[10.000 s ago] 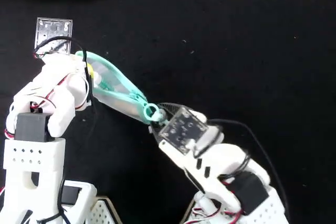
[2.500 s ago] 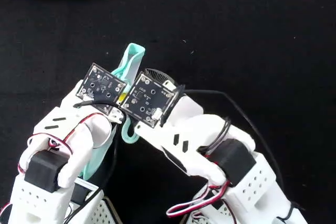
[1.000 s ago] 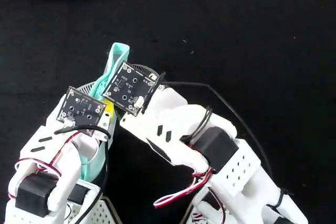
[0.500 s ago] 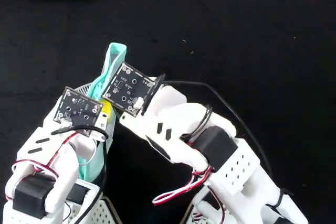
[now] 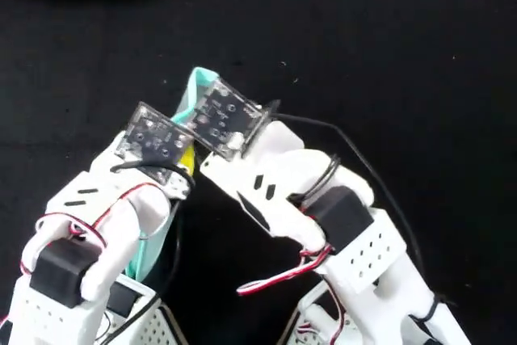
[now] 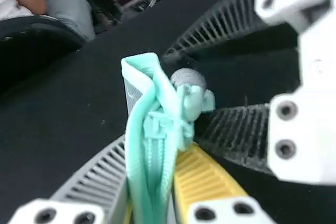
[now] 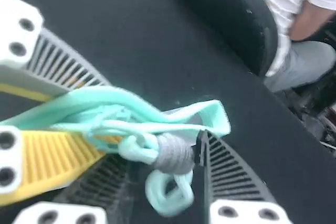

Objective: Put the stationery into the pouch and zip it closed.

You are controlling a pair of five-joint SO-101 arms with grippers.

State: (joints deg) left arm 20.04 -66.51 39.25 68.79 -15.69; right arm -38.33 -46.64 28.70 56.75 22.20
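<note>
High view: two white robot arms meet left of centre over a black table (image 5: 388, 78), their wrists crowded together above a mint-green pouch (image 5: 197, 85). The pouch lies with its long axis running near to far. Its near part passes under the left arm, and its far end pokes out just beyond both wrists. From the left wrist view, the left gripper (image 6: 152, 153) is pressed together on the pouch's zipped edge, with a grey ribbed finger on one side and a yellow pad on the other. The zip slider (image 6: 164, 124) sits just beyond that grip, close to the pouch's far end. The zip pull (image 7: 169, 156), a mint cord with a grey bead and a loop, hangs off the slider toward the right. The right gripper (image 6: 190, 92) is at that pull, and its dark ribbed fingers seem to be open around the bead at their tips, though the angle leaves this uncertain. So the right arm is the one at the pull and the left arm braces the pouch nearer in. By my judgement, the zip closes with a pull away along the long axis, and little track remains.
</note>
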